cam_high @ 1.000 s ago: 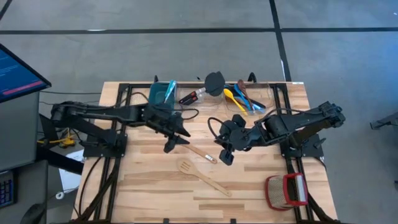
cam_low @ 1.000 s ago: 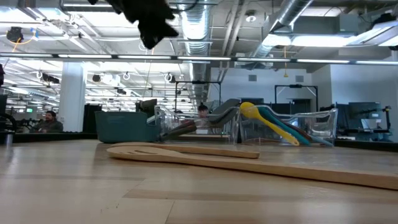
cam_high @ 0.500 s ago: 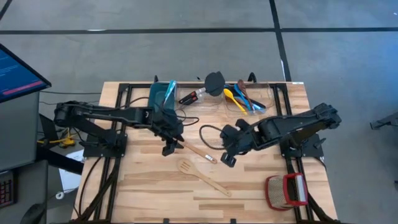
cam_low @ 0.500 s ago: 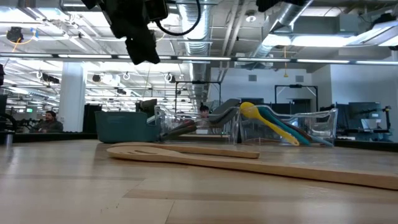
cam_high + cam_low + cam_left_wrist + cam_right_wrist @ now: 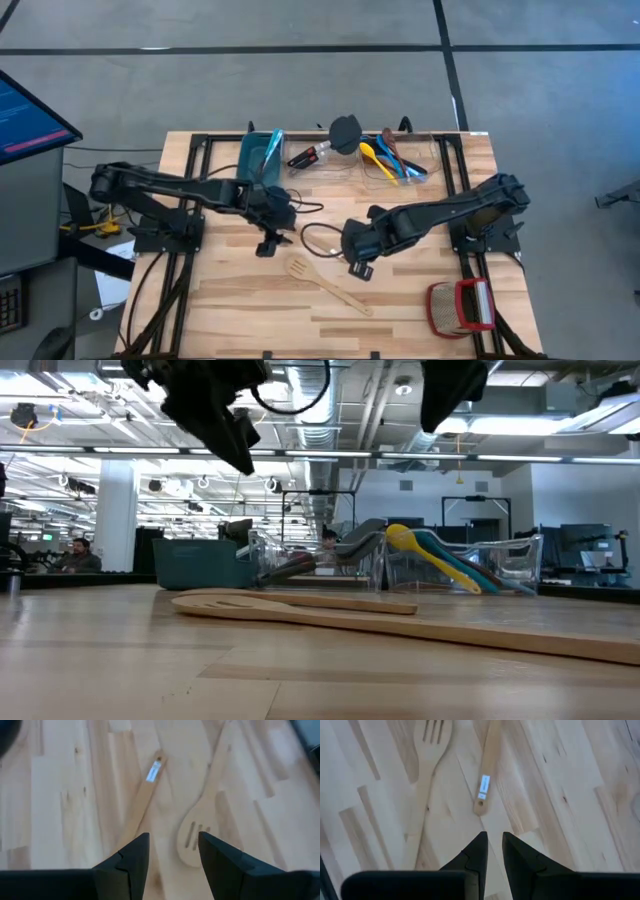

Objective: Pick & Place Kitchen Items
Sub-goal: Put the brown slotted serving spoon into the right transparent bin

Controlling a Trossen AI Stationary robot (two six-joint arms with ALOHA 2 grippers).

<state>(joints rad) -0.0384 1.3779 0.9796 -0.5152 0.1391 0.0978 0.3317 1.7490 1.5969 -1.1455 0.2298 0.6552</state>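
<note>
Two wooden utensils lie flat on the table. One is a slotted wooden spoon (image 5: 300, 268) (image 5: 194, 840) (image 5: 431, 740). The other is a wooden utensil, whose stickered handle (image 5: 322, 247) (image 5: 152, 772) (image 5: 484, 785) shows while its head is hidden under my left gripper. My left gripper (image 5: 269, 240) (image 5: 172, 851) hovers open above that utensil's head end. My right gripper (image 5: 358, 263) (image 5: 492, 847) hovers just past the handle's free end, its fingers a narrow gap apart. More utensils, among them a black spatula (image 5: 345, 132) and a yellow spoon (image 5: 370, 153) (image 5: 400, 540), rest in a clear bin (image 5: 400, 150).
A teal bin (image 5: 260, 150) (image 5: 195, 560) stands at the far edge, left of the clear bin. A red-and-tan basket (image 5: 460, 305) sits at the near right corner. Black cables loop above the table between the arms. Bare wood lies toward the near left.
My left gripper has drawn back toward the table's left and near side and come lower. My right gripper has reached toward the table's left and near edge, closer to the wooden utensils. The utensils have stayed put.
</note>
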